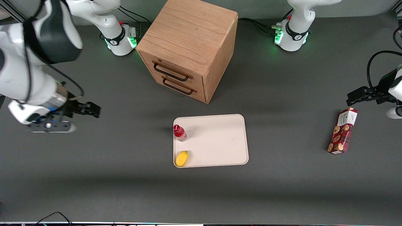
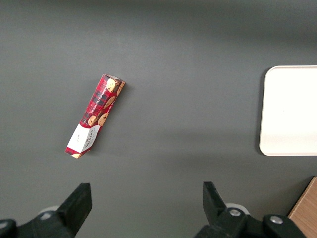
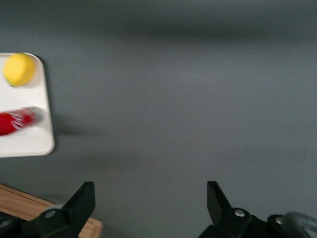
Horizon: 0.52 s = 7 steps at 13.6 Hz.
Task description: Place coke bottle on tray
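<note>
Coke bottle [image 1: 180, 132] upright on tray [image 1: 220, 141], job looks done.
Gripper [image 3: 148, 208] empty, jaws spread, well off toward working arm's end; you just park w/o swinging over tray.

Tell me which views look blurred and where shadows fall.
Front view: sharp; the bottle casts a soft shadow on the table left of the tray; the open pincer looks slightly smeared. Right wrist view: smeared, bottle and yellow fruit fuzzy. Left wrist view: crisp cookie box.

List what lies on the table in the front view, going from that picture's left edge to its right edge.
gripper, open over bare table → coke bottle and yellow fruit, together at the tray's edge → tray → cookie box.
</note>
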### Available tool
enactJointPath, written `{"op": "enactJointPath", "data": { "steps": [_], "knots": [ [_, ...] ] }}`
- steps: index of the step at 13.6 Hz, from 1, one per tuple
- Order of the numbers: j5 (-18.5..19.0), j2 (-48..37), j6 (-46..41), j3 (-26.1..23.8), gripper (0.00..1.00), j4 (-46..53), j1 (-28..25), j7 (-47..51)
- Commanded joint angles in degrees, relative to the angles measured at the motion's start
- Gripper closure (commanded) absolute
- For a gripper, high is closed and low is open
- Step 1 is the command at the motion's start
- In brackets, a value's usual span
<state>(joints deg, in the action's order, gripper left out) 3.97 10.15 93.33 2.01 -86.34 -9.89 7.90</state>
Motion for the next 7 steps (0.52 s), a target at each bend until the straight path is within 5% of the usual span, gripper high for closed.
{"op": "enactJointPath", "data": {
  "steps": [1, 7],
  "knots": [
    [-4.7, -6.4, 0.7, 6.3, 0.0, -4.6, -0.4, -8.3],
    [-5.2, -8.7, 0.5, 7.7, 0.0, -4.1, -0.3, -8.0]
  ]
}}
